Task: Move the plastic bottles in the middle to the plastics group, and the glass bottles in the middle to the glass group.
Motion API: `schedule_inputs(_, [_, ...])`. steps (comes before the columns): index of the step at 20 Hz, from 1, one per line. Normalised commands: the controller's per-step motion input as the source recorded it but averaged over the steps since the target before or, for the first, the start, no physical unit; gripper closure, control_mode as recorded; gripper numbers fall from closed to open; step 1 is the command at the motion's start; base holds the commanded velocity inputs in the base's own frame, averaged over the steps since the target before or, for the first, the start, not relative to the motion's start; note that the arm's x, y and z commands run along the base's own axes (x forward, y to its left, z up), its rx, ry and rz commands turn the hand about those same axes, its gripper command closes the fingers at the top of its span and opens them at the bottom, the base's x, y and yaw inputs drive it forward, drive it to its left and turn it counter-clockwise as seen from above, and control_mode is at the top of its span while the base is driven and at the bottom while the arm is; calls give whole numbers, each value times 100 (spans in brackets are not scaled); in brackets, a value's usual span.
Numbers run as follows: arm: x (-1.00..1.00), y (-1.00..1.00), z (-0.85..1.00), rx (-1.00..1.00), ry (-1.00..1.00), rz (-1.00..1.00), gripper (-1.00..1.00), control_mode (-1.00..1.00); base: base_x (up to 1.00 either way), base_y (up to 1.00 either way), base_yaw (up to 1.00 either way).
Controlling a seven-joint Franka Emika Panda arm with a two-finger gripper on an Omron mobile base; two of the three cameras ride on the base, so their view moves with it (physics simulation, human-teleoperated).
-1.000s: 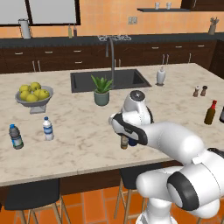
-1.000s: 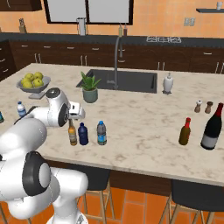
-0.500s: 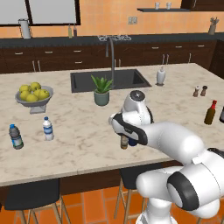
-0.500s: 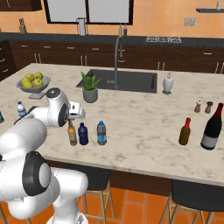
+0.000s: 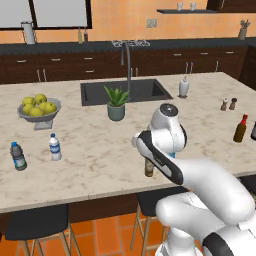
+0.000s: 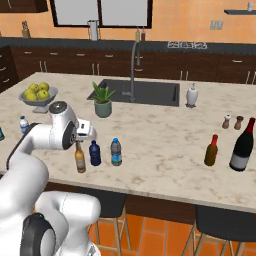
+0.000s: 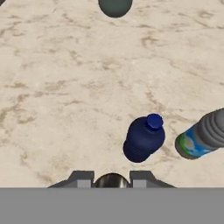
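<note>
Mid-counter, the arm shifted slightly over the last second: gripper (image 7: 112, 180) stayed clamped on the slender amber glass bottle (image 6: 79, 159), standing beside the navy plastic bottle (image 6: 94, 153); lift looked pending.

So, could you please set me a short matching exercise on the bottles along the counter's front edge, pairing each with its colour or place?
Things:
1. amber bottle
2. navy bottle
3. clear bottle
4. red-necked bottle

Descriptions:
a. blue cap and blue label
b. directly under the claw
c. far right, beside a larger dark bottle
d. dark blue all over

Pairs: 1-b, 2-d, 3-a, 4-c
</note>
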Motion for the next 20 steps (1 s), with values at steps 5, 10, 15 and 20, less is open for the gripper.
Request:
schedule_inputs(5, [-62, -58, 8, 3, 0, 0, 100, -100, 0, 0, 0])
schedule_inputs(10, [-3, -92, 6, 0, 0, 0, 100, -100, 0, 0, 0])
schedule_inputs(15, [6, -100, 35, 2, 0, 0, 100, -100, 0, 0, 0])
schedule_inputs(20, [23, -95, 33, 3, 0, 0, 100, -100, 0, 0, 0])
